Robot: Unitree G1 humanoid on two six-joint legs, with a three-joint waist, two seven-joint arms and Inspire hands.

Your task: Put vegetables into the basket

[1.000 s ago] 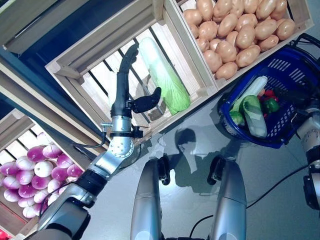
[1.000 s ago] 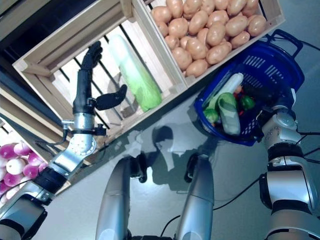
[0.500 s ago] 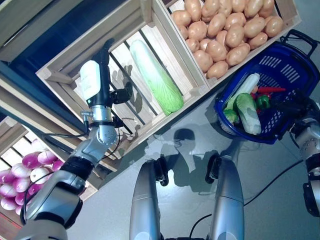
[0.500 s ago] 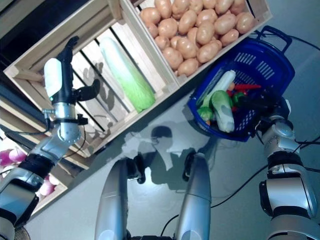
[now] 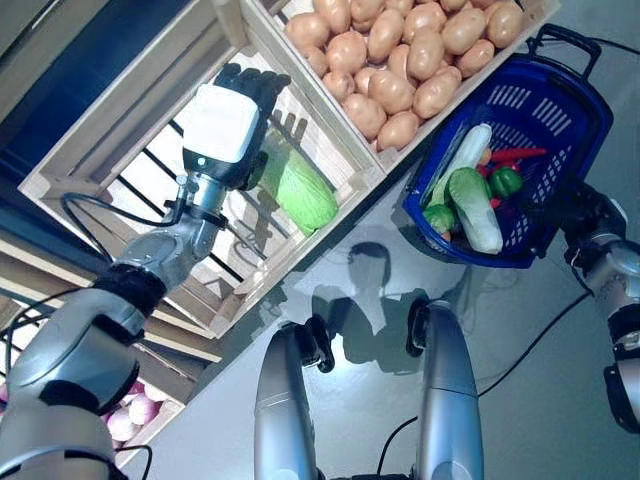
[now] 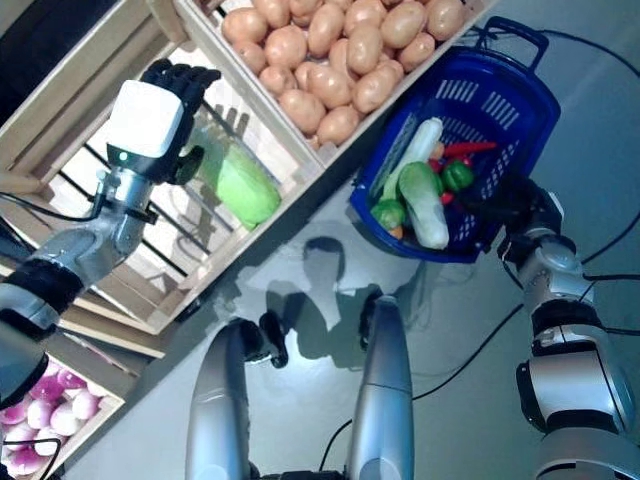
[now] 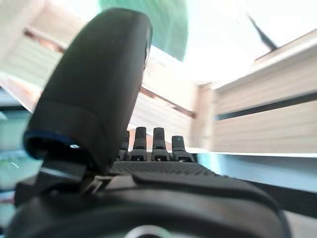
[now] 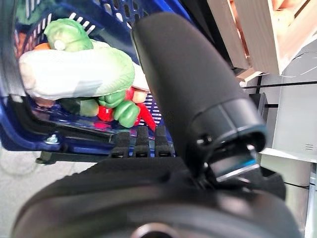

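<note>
Basket (image 5: 560, 110) holds cabbages (image 5: 472, 205); peppers (image 5: 505, 182)

Wooden crates (image 5: 150, 120) are sitting tilted on the shelf rack: slatted middle one is carrying a green cabbage (image 5: 298, 185), next one is holding potatoes (image 5: 400, 50), lower one purple onions (image 6: 45, 410).

A cabbage (image 5: 300, 190) lies in the middle crate (image 5: 110, 160); potatoes (image 5: 400, 50) fill the crate to its right, the basket (image 5: 560, 120) right of that.
</note>
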